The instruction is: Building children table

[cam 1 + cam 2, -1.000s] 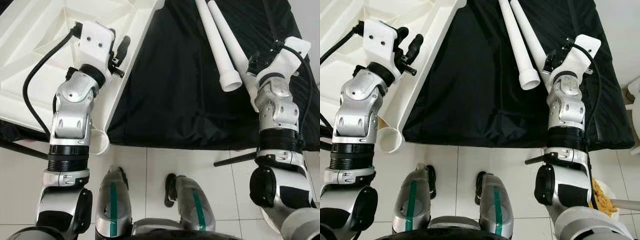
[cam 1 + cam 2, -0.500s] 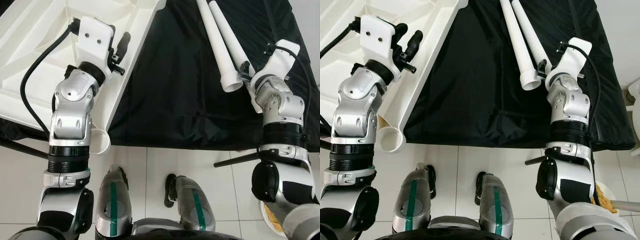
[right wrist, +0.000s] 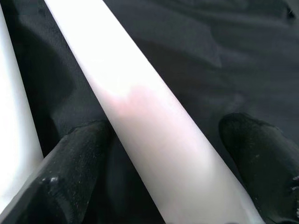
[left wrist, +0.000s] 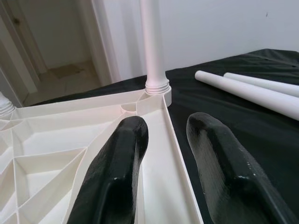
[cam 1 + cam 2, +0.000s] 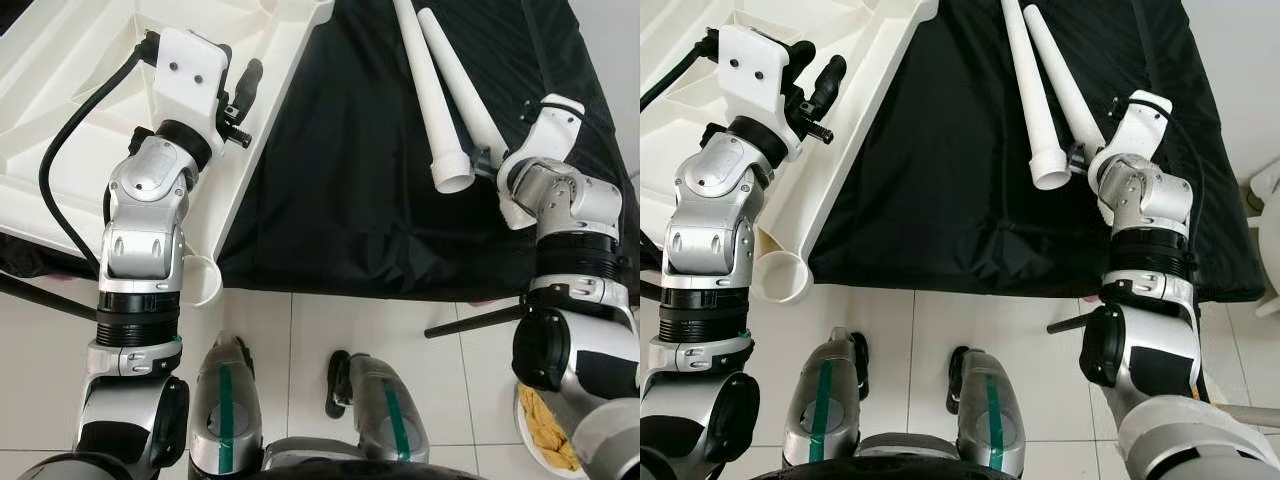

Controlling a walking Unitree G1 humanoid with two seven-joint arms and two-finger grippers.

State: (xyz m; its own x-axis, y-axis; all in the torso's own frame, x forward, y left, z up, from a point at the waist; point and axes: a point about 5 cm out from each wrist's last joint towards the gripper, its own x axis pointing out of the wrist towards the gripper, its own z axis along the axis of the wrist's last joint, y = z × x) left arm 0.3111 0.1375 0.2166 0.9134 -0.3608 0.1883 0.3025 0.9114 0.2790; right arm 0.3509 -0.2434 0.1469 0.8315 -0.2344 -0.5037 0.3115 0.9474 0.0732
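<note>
From the head views, the right gripper [image 5: 1080, 152] sits at the wide end of a loose white table leg [image 5: 462, 92] lying on the black-covered surface [image 5: 340, 180]; the left gripper [image 5: 240, 95] hovers over the upturned tabletop [image 5: 60, 120]. In the left wrist view, its jaws gape empty, a fitted leg [image 4: 152, 42] standing straight ahead. In the right wrist view, open jaws straddle the leg crosswise, not yet closed.

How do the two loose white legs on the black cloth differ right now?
The right leg lies between the open fingers of the right hand; the left leg lies free beside it. The left leg's wide open end is in plain sight, while the right leg's near end is hidden behind the right arm. Both are white tapered tubes lying flat on the black cloth, nearly parallel.
</note>
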